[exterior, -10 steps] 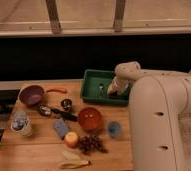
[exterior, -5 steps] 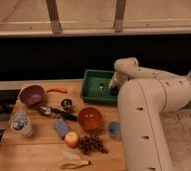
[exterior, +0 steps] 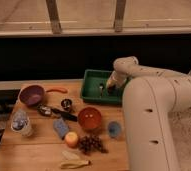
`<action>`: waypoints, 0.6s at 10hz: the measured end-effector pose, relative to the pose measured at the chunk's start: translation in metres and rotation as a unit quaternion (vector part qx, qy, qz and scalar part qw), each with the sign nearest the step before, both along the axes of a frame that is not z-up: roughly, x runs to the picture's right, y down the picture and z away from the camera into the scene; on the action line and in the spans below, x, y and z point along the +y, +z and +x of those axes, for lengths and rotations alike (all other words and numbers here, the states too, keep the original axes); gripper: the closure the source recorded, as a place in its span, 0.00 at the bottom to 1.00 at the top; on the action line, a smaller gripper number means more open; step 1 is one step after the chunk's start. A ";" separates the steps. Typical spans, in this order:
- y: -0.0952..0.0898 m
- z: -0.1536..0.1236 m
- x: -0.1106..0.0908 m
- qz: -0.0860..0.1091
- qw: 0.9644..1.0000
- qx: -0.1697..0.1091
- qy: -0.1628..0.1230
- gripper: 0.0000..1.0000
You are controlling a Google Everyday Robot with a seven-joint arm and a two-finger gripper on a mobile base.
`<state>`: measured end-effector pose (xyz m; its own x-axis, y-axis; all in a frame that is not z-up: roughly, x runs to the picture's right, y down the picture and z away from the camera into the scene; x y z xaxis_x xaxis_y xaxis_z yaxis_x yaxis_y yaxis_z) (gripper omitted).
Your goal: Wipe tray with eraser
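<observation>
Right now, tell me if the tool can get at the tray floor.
Probably yes: the tool is over the tray, inside its right side, with nothing seen between it and the floor.

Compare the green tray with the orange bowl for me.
The tray is green and rectangular; the bowl is orange-red and round. The tray is larger and sits at the table's far edge; the bowl sits mid-table. The hand is over the tray, not the bowl. Both are open containers.

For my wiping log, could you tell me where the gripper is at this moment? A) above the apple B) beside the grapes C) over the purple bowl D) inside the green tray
D: the gripper reaches down into the green tray at the table's back edge.
</observation>
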<state>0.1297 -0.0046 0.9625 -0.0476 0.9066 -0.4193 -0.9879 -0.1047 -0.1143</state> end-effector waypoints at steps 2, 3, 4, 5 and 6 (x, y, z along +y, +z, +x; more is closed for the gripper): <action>-0.023 -0.011 0.020 -0.005 1.000 -0.005 -0.013 1.00; -0.032 -0.007 0.030 -0.008 1.000 0.003 -0.016 1.00; -0.038 0.002 0.035 -0.007 1.000 0.018 -0.017 1.00; -0.040 0.005 0.036 -0.007 0.999 0.027 -0.016 1.00; -0.038 0.010 0.034 -0.007 0.999 0.037 -0.014 1.00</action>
<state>0.1394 0.0295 0.9241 -0.0539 0.9024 -0.4276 -0.9962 -0.0782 -0.0393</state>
